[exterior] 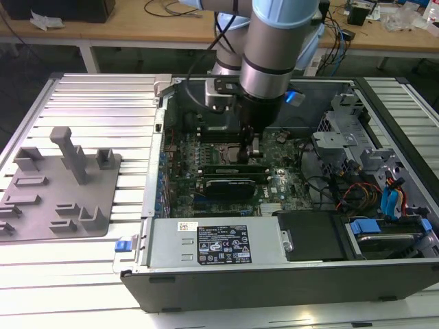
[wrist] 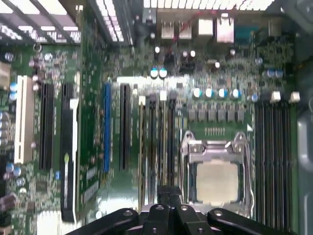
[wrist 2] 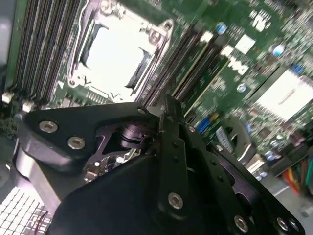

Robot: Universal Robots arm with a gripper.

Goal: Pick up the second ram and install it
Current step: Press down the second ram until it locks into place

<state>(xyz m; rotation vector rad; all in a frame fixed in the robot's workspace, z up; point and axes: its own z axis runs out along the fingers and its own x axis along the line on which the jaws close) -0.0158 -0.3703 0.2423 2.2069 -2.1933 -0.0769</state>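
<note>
I am looking at an open computer case (exterior: pixel 288 274) lying on its side on a ribbed metal table (exterior: pixel 96 103). My robot arm (exterior: pixel 274 48) reaches straight down into the case, over the green motherboard (exterior: pixel 206 181).

In the exterior view, the gripper (exterior: pixel 254 145) hangs low over the memory slots, just beside the processor socket (exterior: pixel 226 154). Two dark memory sticks lie in the slots right below it, running along the board. The stick directly under the fingertips appears to be the second ram (exterior: pixel 236 163); the other stick (exterior: pixel 233 171) sits just beside it, on the side towards the black graphics card (exterior: pixel 230 186).

In the first wrist view, the gripper (wrist: pixel 168 198) points down at the row of long slots beside the silver-topped processor (wrist: pixel 215 181). In the second wrist view, the black fingers (wrist 2: pixel 173 115) come together over the slots. The fingers look drawn close together, but I cannot tell whether they are pinching the stick or merely resting above it.

On the table, to the exterior view's left of the case, stands a grey plastic holder (exterior: pixel 62 185).
</note>
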